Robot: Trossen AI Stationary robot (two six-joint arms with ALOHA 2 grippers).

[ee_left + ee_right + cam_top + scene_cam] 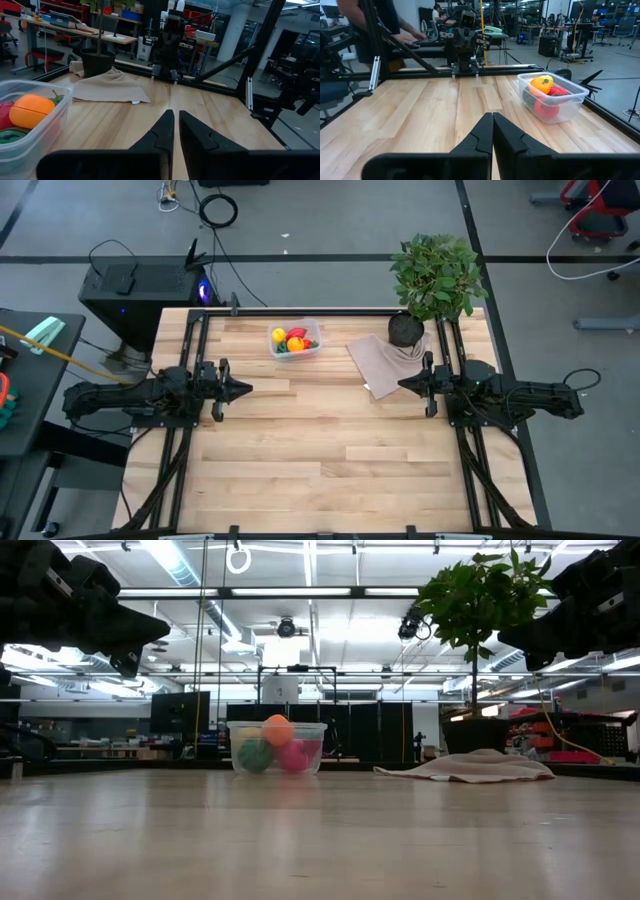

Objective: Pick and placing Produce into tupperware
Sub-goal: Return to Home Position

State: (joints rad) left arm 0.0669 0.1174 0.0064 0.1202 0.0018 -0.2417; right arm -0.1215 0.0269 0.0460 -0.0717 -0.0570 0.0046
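Jaws sit closed and empty on left gripper (240, 389) and right gripper (405, 385), either side of the tupperware (316, 330); its produce (293, 340) looks light, smooth, rigid, best pinched mid-body

Left hand (243, 389) and right hand (405, 385) hover closed, facing each other.

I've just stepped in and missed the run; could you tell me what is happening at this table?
Nothing is being handled right now. The produce sits piled in the tupperware near the far edge of the table. The left gripper and right gripper hover at opposite sides, shut and empty, facing each other. A beige cloth and potted plant sit near the right gripper.
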